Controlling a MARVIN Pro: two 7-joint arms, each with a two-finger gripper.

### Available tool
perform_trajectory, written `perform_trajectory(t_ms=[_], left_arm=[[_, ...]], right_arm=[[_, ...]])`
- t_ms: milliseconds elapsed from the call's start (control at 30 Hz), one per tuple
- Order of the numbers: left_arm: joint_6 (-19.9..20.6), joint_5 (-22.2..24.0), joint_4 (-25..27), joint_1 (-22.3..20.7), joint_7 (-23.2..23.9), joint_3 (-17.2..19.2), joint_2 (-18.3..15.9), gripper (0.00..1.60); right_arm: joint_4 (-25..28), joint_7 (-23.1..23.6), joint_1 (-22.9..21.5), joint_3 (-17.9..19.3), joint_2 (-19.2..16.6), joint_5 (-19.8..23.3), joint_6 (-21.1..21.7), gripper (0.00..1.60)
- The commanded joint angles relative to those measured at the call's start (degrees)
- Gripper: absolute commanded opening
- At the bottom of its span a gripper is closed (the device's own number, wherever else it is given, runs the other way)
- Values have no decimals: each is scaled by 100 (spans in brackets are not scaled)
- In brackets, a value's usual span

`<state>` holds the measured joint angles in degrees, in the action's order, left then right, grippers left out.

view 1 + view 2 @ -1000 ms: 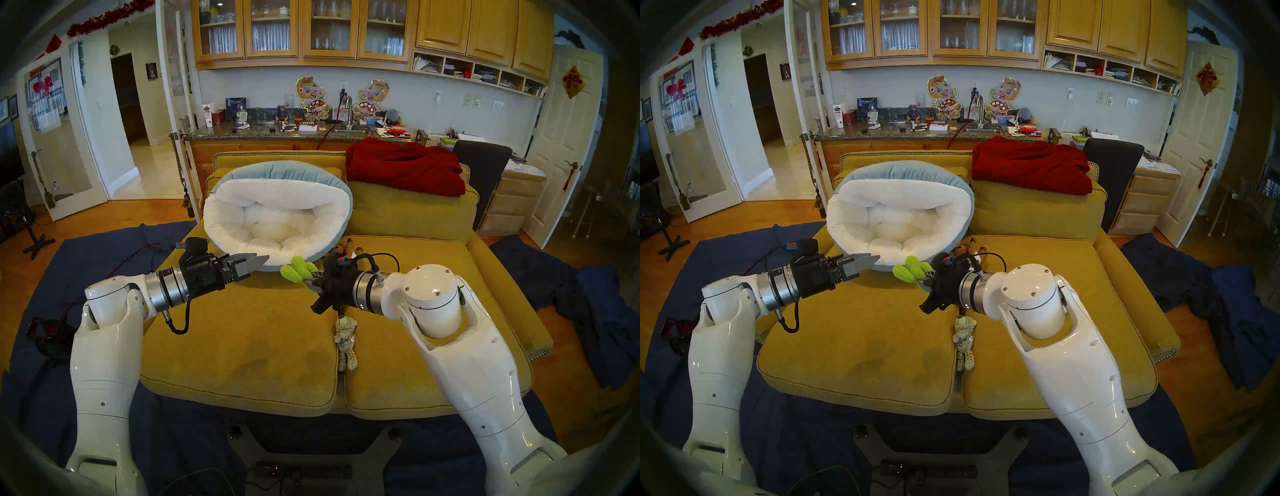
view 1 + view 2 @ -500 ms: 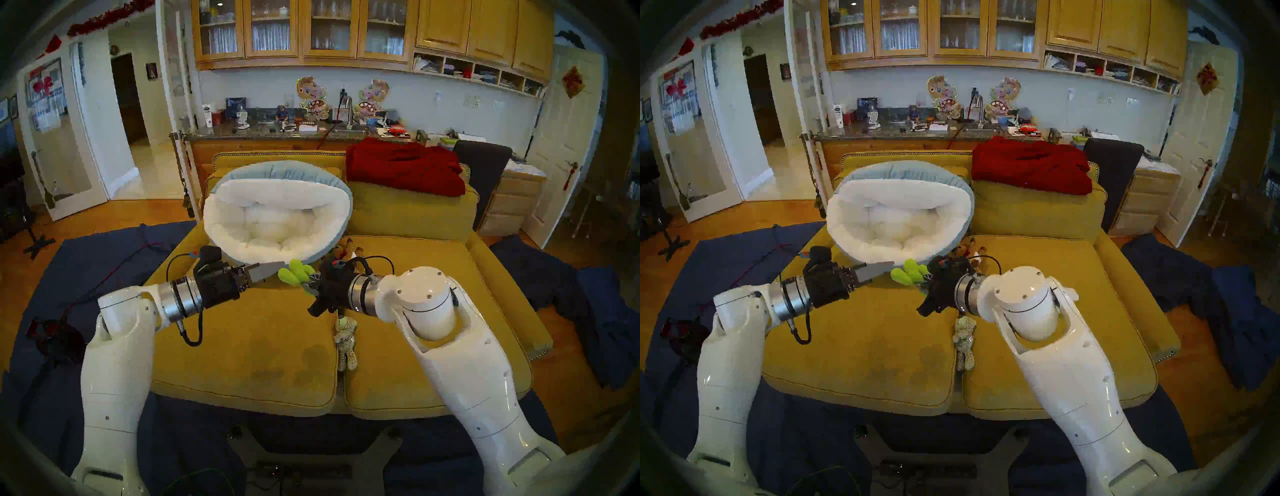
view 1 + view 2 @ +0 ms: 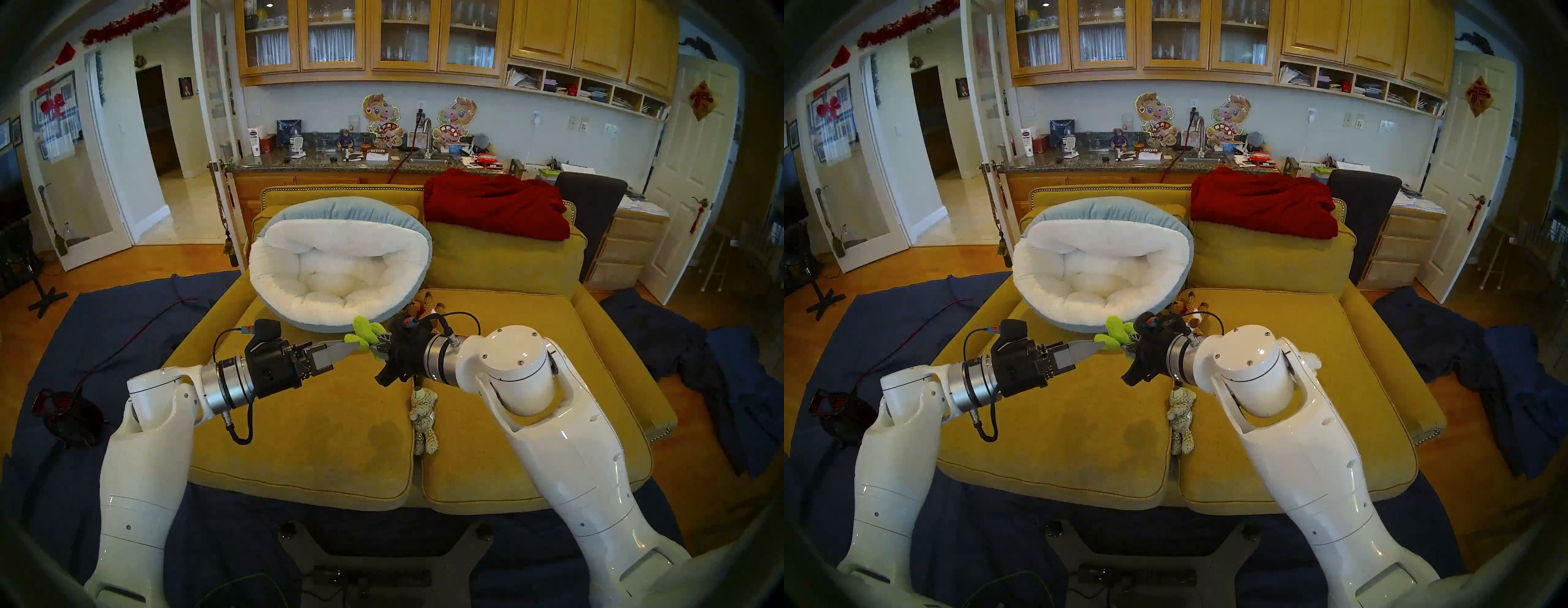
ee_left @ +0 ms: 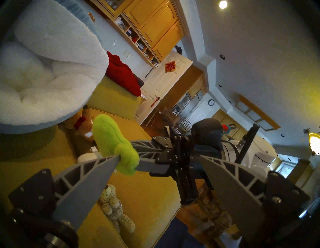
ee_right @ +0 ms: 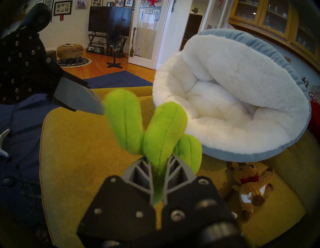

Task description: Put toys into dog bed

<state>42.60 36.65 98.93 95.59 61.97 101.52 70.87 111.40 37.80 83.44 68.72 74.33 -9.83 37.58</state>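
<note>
My right gripper is shut on the base of a bright green cactus toy, held above the sofa seat just in front of the dog bed. The dog bed, white fleece inside and pale blue outside, leans tilted against the sofa back. My left gripper is open, and one fingertip touches a cactus lobe. A grey spotted cub lies in the gap between the seat cushions. A brown knitted animal lies beside the bed, behind my right wrist.
The mustard-yellow sofa carries everything. A red blanket lies on its right back cushion. Dark blue sheets cover the floor around it. A cluttered counter runs behind the sofa.
My left arm swung right and back until its open fingers reached the cactus. The right gripper kept hold of the cactus and drifted slightly left.
</note>
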Motion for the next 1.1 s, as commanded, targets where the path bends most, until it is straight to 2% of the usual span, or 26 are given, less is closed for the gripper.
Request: perform_trajectory(t_ms=[0, 367, 633, 1067], left_arm=[[-152, 177, 114, -102, 324, 98, -67, 160], [-268, 131, 109, -141, 286, 199, -115, 160], [-548, -152, 25, -174, 37, 65, -56, 160], [-641, -260, 13, -220, -136, 24, 56, 160]], right_arm=[[230, 65, -157, 71, 38, 72, 10, 0], [286, 179, -104, 205, -14, 156, 34, 0], [352, 250, -54, 250, -7, 171, 55, 0], [475, 335, 24, 305, 1, 221, 97, 0]])
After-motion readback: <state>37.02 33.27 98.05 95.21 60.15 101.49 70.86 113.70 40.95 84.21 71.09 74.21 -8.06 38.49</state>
